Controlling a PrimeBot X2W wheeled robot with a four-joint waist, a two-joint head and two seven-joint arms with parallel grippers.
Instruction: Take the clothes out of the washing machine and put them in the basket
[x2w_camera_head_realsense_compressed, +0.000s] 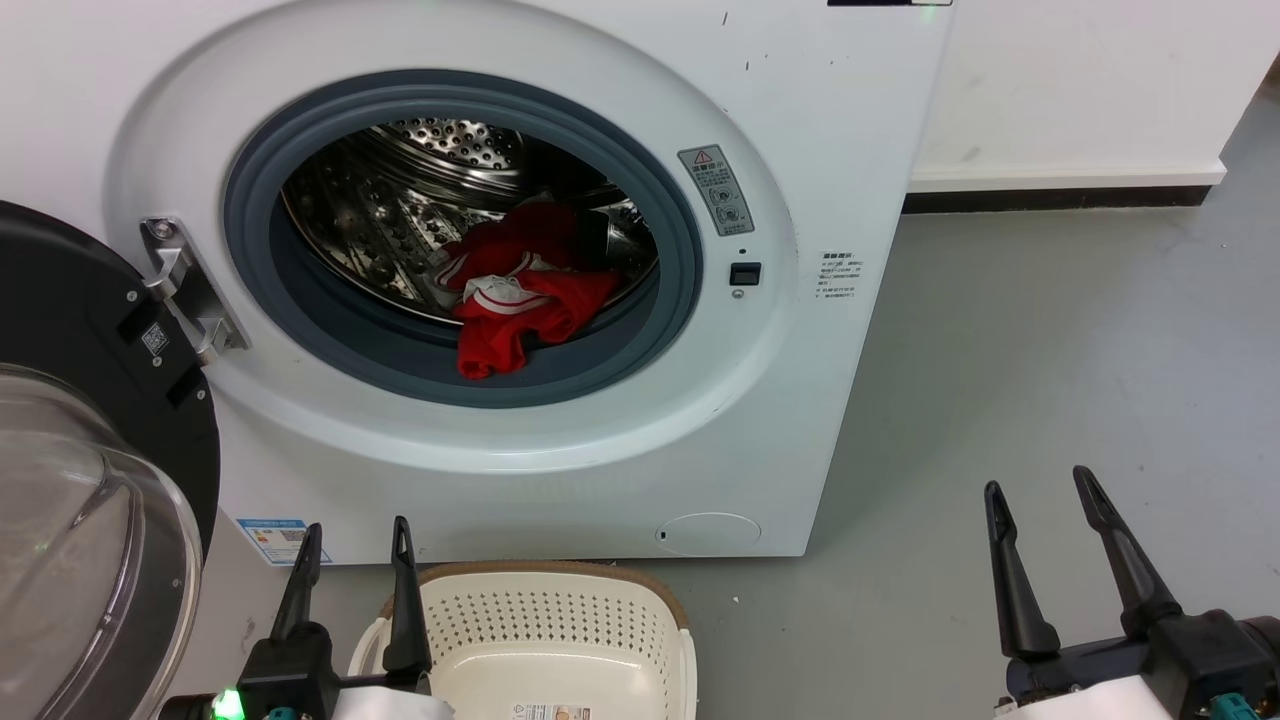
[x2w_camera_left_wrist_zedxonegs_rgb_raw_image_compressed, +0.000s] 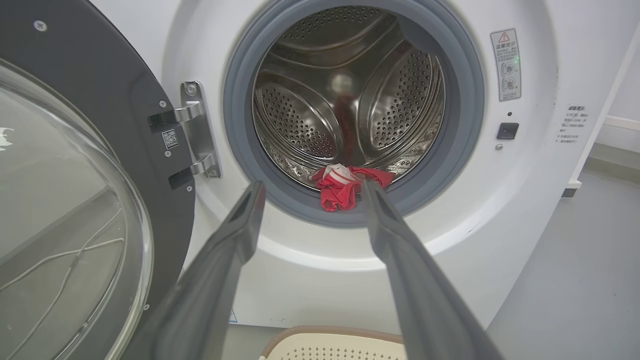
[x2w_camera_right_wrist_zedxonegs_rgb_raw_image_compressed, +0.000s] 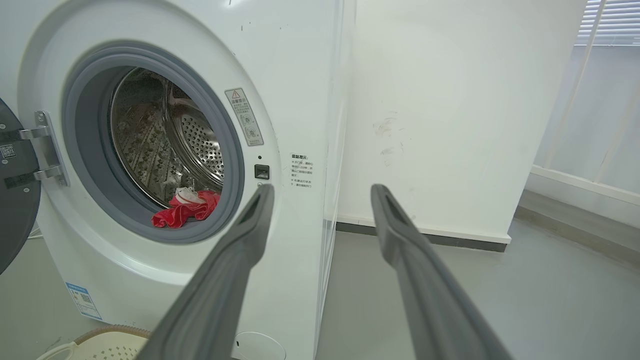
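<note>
The large white front-loading washing machine (x2w_camera_head_realsense_compressed: 760, 400) stood before us with its black-rimmed round glass door (x2w_camera_head_realsense_compressed: 90, 520) swung wide to our left, so the way in was free. Inside the grey rubber ring (x2w_camera_head_realsense_compressed: 400, 370), the perforated steel drum (x2w_camera_head_realsense_compressed: 400, 220) held the clothes. The cream oval perforated plastic basket (x2w_camera_head_realsense_compressed: 580, 620) with its brown rim sat on the floor just in front of the washer's base, below the opening. The part of it we could see held no garment.

The red fabric clothes (x2w_camera_head_realsense_compressed: 520, 300), with a white-trimmed piece on top, lay bunched at the drum's front lip, one fold spilling onto the rubber ring. We could not tell how many pieces made up the heap.

Our left gripper (x2w_camera_head_realsense_compressed: 355, 545) hung over the basket's near left edge, its two dark fingers spread apart and holding nothing. Our right gripper (x2w_camera_head_realsense_compressed: 1038, 482) was out over the bare floor, well apart from the washer, also spread and holding nothing.

We judged the task barely begun: door open, basket placed, every garment yet to be reached, lifted out and dropped in.
</note>
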